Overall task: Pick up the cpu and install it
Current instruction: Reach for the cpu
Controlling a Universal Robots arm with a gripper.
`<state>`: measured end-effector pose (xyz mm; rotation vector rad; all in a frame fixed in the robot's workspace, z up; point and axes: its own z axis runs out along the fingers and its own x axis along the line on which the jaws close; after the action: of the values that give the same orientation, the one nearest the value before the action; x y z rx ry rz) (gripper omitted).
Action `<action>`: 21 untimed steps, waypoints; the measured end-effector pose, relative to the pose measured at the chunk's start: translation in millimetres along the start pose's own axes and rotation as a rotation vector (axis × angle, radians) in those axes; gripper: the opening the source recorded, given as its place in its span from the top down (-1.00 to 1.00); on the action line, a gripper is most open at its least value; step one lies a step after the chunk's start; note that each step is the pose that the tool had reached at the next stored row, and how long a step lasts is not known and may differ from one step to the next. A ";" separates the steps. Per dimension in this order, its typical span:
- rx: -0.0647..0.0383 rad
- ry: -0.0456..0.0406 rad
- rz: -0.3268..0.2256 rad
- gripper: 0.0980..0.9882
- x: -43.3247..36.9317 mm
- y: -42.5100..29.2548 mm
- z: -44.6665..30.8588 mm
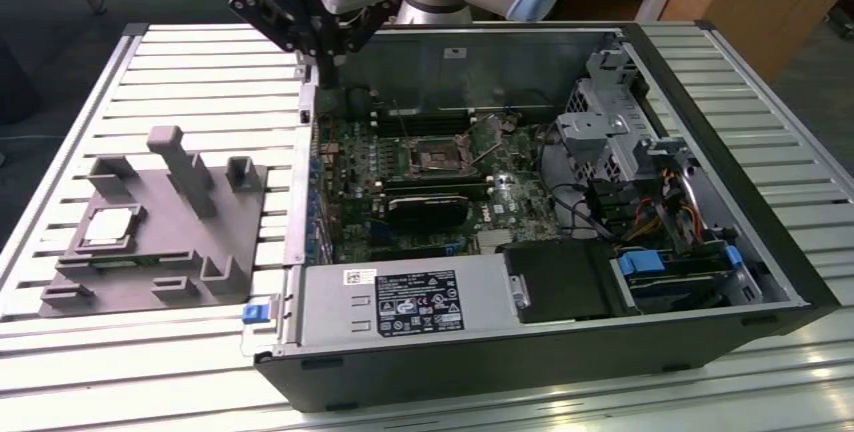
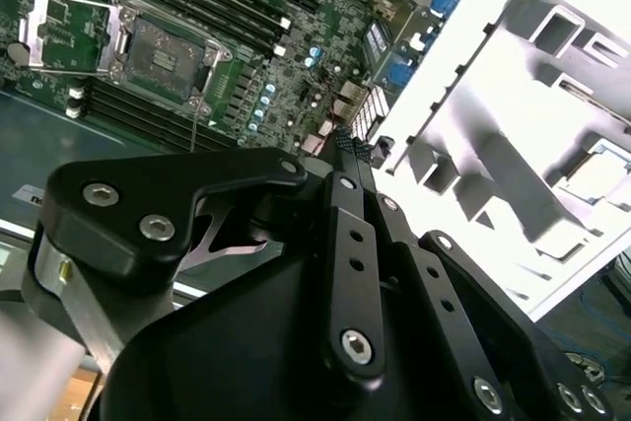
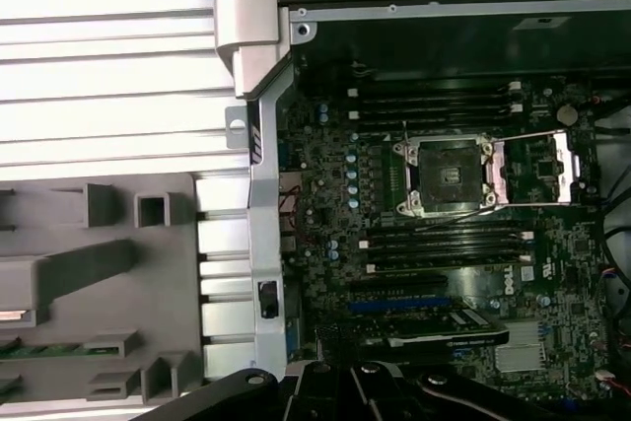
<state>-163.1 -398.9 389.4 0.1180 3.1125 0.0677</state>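
The cpu (image 1: 110, 227) lies flat in a recess of the grey plastic tray (image 1: 200, 242), left of the open computer case in the exterior view; in the second wrist view the cpu (image 2: 601, 175) is a pale square in the tray (image 2: 493, 165). My gripper (image 1: 326, 70) hangs above the case's back left corner, far from the cpu, its fingers together and holding nothing. In the second wrist view the gripper (image 2: 347, 145) points down past the case's edge. The motherboard's socket (image 1: 441, 157) (image 3: 449, 175) (image 2: 163, 46) stands open with its metal frame flipped back.
The open case (image 1: 747, 252) lies on a slatted metal table (image 1: 200, 62). Inside are memory slots (image 3: 434, 244), a graphics card (image 1: 427, 210), a drive cage (image 1: 601, 132), cables (image 1: 641, 212) and a power supply (image 1: 400, 307). The tray has several upright blocks (image 1: 180, 167).
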 end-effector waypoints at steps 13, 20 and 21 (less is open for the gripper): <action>0.000 0.0001 0.000 0.98 6.8 -0.6 0.4; 0.000 0.0001 0.000 0.98 11.2 -0.9 0.7; 0.000 0.0001 0.000 0.98 11.8 -0.9 0.7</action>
<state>-174.9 -398.9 388.3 0.1181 3.1125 0.0676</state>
